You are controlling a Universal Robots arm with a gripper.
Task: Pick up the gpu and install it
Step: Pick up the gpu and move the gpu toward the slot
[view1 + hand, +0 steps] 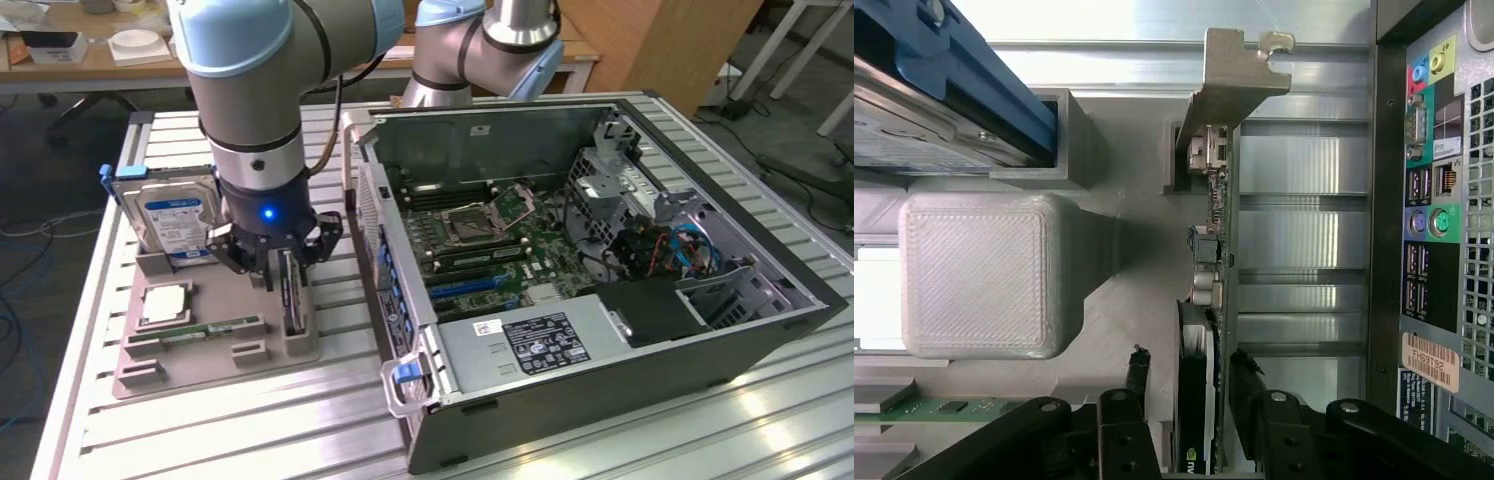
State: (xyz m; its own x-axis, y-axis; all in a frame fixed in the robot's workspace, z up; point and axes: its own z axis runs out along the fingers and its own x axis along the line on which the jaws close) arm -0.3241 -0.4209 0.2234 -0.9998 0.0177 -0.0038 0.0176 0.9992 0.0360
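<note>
Black fingertips (1192,372) stand apart on either side of the graphics card (1198,400), which sits upright in the grey holder (200,370) beside the computer case (561,458). Picking up seems to be the step; the next move wants an even squeeze.
</note>
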